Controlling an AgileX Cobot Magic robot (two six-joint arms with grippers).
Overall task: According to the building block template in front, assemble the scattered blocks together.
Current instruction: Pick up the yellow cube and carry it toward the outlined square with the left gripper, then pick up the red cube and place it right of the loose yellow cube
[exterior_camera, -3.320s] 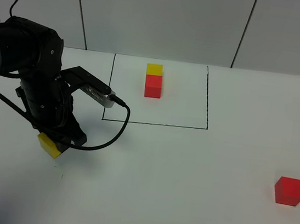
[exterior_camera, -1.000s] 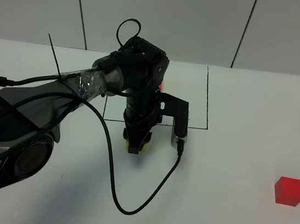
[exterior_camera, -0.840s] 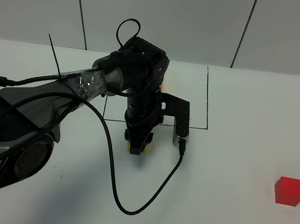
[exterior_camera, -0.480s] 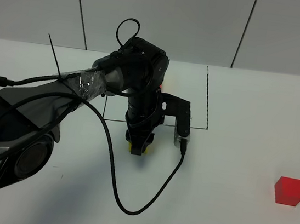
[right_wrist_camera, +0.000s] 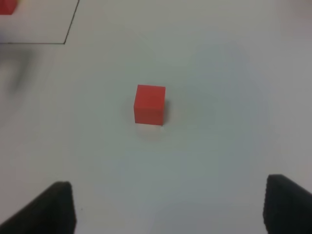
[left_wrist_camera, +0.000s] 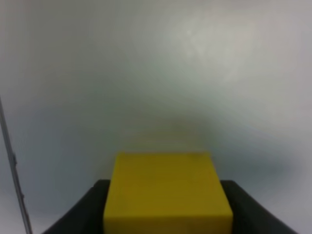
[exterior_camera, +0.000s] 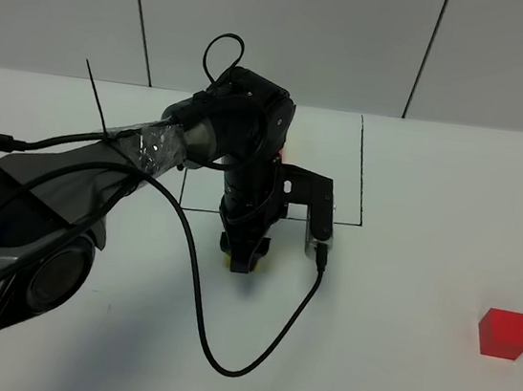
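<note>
The yellow block (left_wrist_camera: 165, 190) sits low on the white worktop (exterior_camera: 391, 386), in the middle of the high view, just below the bottom line of the black frame (exterior_camera: 362, 170). The left pincer (exterior_camera: 243, 251) stands right over it, with one dark finger on each side. The fingers are very close to the block, but I cannot tell if they squeeze it or stand loose.

The red block (exterior_camera: 503, 333) lies alone in the lower right of the high view, well apart from the yellow one. The right pincer (right_wrist_camera: 174, 204) hangs to the near side of it, open wide, with nothing in it.

The pattern pair (right_wrist_camera: 5, 6) shows only as a bit of red in the upper left corner of the right wrist view. In the high view the big arm hides nearly all of it.

What could go wrong? If the left arm goes up while a finger rubs the yellow block, the block may tip, turn or slide. The black cable (exterior_camera: 251, 348) hangs near it too and could sweep it away. Later, a hard push from the red block could knock the yellow one aside, and then the two would not sit snug together like the pattern.
</note>
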